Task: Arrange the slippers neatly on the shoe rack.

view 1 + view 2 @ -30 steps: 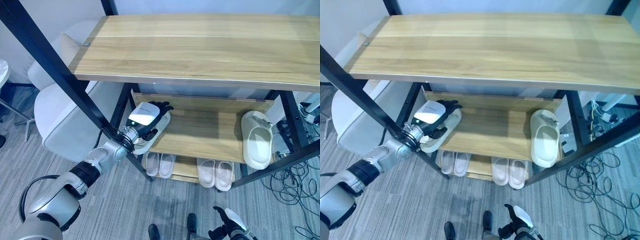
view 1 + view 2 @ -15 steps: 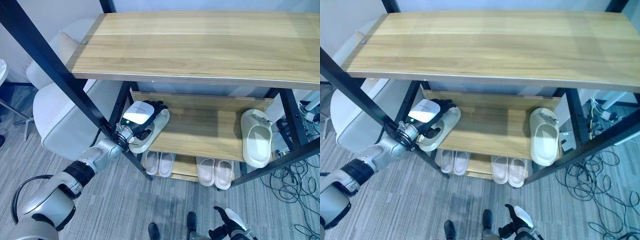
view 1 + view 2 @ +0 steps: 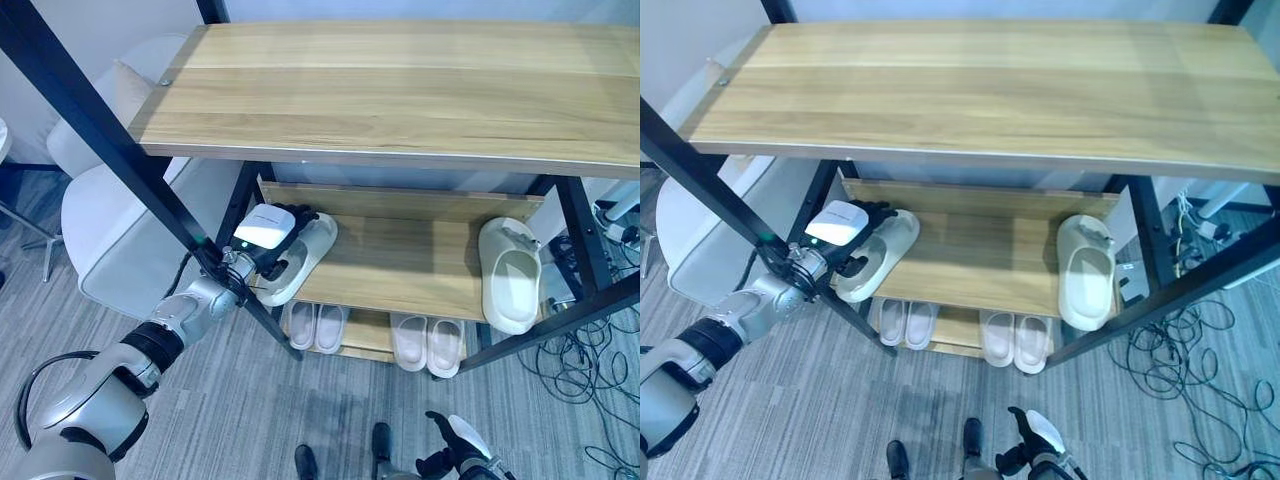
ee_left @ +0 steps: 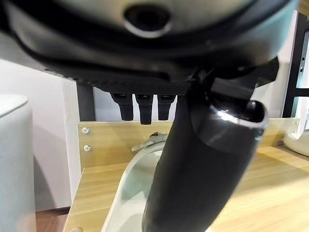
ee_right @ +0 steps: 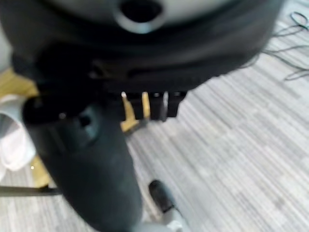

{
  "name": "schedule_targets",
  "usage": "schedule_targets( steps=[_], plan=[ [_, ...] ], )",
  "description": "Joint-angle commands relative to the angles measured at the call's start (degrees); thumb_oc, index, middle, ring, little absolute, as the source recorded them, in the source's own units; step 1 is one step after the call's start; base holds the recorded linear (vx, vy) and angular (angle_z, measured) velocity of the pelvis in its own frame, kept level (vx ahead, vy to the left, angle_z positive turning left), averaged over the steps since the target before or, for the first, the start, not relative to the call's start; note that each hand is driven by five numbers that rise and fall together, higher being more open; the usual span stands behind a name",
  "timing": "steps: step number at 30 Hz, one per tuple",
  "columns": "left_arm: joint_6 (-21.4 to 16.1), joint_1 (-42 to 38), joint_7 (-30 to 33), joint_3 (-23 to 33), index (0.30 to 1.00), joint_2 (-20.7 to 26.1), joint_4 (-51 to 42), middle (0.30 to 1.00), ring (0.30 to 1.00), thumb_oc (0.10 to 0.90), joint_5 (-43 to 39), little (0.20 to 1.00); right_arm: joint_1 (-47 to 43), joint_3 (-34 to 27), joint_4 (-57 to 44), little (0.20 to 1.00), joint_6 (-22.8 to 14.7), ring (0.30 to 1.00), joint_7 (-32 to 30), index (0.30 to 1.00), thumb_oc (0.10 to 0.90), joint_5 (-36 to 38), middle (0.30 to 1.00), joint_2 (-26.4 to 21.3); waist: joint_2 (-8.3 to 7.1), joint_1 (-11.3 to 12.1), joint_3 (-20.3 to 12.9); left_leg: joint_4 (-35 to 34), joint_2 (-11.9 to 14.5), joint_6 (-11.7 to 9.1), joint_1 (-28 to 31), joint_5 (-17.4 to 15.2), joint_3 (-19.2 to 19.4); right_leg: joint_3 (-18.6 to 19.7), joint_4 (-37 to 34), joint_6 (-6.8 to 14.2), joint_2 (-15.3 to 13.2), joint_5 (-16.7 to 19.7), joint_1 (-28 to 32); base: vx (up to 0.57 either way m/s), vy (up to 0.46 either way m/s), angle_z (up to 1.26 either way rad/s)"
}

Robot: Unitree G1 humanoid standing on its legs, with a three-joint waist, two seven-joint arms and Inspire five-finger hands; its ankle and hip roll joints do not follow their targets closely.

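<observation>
Clearly the left hand [image 3: 268, 232] sits where it does because the cream slipper [image 3: 297, 257] at the left end of the middle shelf [image 3: 400, 265] is not yet squared up: it lies at a slant, its heel end poking over the shelf's front edge beside the black frame post [image 3: 110, 140]. The hand rests over that heel end, and in the left wrist view its fingers [image 4: 140, 107] are spread open above the slipper's opening with the thumb [image 4: 203, 164] down beside it (the hand is open and not gripping the slipper). The likely aim is to turn or slide the slipper further onto the shelf.

Its mate, the second cream slipper [image 3: 510, 274], lies well apart at the right end of the same shelf, also overhanging the front edge. The bottom shelf [image 3: 365, 335] holds two pale pairs side by side, one pair [image 3: 317, 326] to the left and another pair [image 3: 427, 343] to the right, toes pointing inward. The top shelf [image 3: 400, 90] carries nothing.

The right hand [image 3: 455, 455] hangs low over the grey floor [image 3: 250, 420], idle, its fingers open and empty.
</observation>
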Motion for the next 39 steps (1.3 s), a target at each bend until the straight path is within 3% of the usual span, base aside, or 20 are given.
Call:
schedule_targets(
  steps=[1, 4, 5, 6, 7, 24, 32, 34, 39],
  plan=[
    [1.81, -11.93, 5.47, 3.37, 0.9, -1.04, 6.31, 0.9, 0.9, 0.8, -1.27, 0.9, 1.48, 0.53, -0.74, 0.9, -1.27, 0.9, -0.45, 0.9, 0.8, 1.68, 0.9, -0.85, -1.24, 0.89, -1.95, -0.64, 0.02, -3.96, -5.89, 4.16, -1.21, -1.94, 0.28, 8.22, -3.37, 0.8, -2.52, 0.0, 0.0, 0.0],
    [1.98, -12.87, 5.4, 3.11, 0.9, -1.75, 8.1, 0.9, 0.9, 0.8, -1.9, 0.9, 1.64, 0.63, -0.8, 0.9, -1.17, 0.9, -0.46, 0.9, 0.8, 1.8, 0.9, -0.73, -1.22, 0.69, -1.96, -0.64, 0.12, -3.98, -5.88, 4.13, -1.01, -1.78, 0.28, 8.24, -3.39, 0.83, -2.75, 0.0, -0.002, -0.01],
    [1.94, -13.2, 5.2, 3.13, 0.578, -1.98, 8.46, 0.578, 0.578, 0.585, -2.26, 0.578, 1.67, 0.6, -0.84, 0.9, -1.13, 0.9, -0.42, 0.9, 0.8, 1.86, 0.9, -0.71, -1.19, 0.65, -1.98, -0.64, 0.12, -3.96, -5.87, 4.1, -0.95, -1.7, 0.28, 8.26, -3.4, 0.84, -2.8, 0.0, -0.003, -0.06],
    [1.93, -13.21, 5.2, 3.13, 0.578, -1.98, 8.47, 0.578, 0.578, 0.585, -2.26, 0.578, 1.67, 0.6, -0.84, 0.9, -1.13, 0.9, -0.42, 0.9, 0.8, 1.86, 0.9, -0.71, -1.2, 0.66, -1.98, -0.64, 0.12, -3.96, -5.87, 4.1, -0.95, -1.69, 0.28, 8.26, -3.4, 0.84, -2.8, 0.01, 0.0, -0.09],
    [1.89, -14.17, 4.83, 2.83, 0.3, -2.37, 9.65, 0.3, 0.3, 0.4, -3.15, 0.3, 1.73, 0.65, -0.88, 0.9, -1.03, 0.9, -0.34, 0.9, 0.8, 2.05, 0.9, -0.74, -1.11, 0.48, -1.97, -0.64, 0.18, -3.94, -5.82, 4.1, -0.75, -1.56, 0.28, 8.24, -3.4, 0.9, -2.87, 0.0, -0.001, -0.09],
    [1.16, -13.34, 4.1, 4.08, 0.3, -4.06, 7.67, 0.3, 0.3, 0.4, -7.3, 0.3, 2.19, 0.47, -1.32, 0.9, -0.14, 0.9, -0.07, 0.9, 0.8, 1.95, 0.9, -0.62, -0.07, 0.31, -1.47, -0.64, 0.24, -4.03, -3.91, 3.61, 0.17, -1.07, 0.28, 8.28, -3.38, 0.64, -1.65, 0.0, -0.001, -0.02],
    [0.54, -10.18, 4.95, 7.93, 0.3, -9.37, 3.47, 0.3, 0.3, 0.4, -12.11, 0.3, 2.61, 0.02, -1.6, 0.9, 0.61, 0.9, -0.05, 0.9, 0.8, 1.92, 0.9, -0.37, 0.47, 0.24, -1.14, -0.64, 0.29, -4.11, -2.83, 3.47, 0.22, -1.21, 0.28, 8.09, -3.36, 0.31, -0.69, 0.0, 0.0, 0.0],
    [-0.16, -8.94, 5.6, 9.76, 0.3, -12.21, 1.05, 0.3, 0.3, 0.4, -15.05, 0.3, 2.46, -0.25, -1.92, 0.9, 0.8, 0.9, -0.15, 0.9, 0.8, 1.97, 0.9, -0.48, 0.79, 0.14, -0.84, -0.64, 0.22, -4.11, -2.58, 3.49, 0.23, -1.19, 0.28, 8.0, -3.4, 0.31, -0.59, -0.02, -0.014, -0.01],
    [-0.95, -8.77, 6.26, 11.26, 0.3, -14.24, -1.65, 0.3, 0.3, 0.4, -18.21, 0.3, 2.26, -0.56, -2.97, 0.9, 0.9, 0.9, -0.28, 0.9, 0.8, 1.87, 0.9, -1.24, 1.81, -0.39, -0.4, -0.64, 0.36, -4.09, -2.1, 3.48, 0.98, -0.77, 0.28, 8.05, -3.42, 0.34, -0.6, 0.0, 0.006, -0.03]
  ],
)
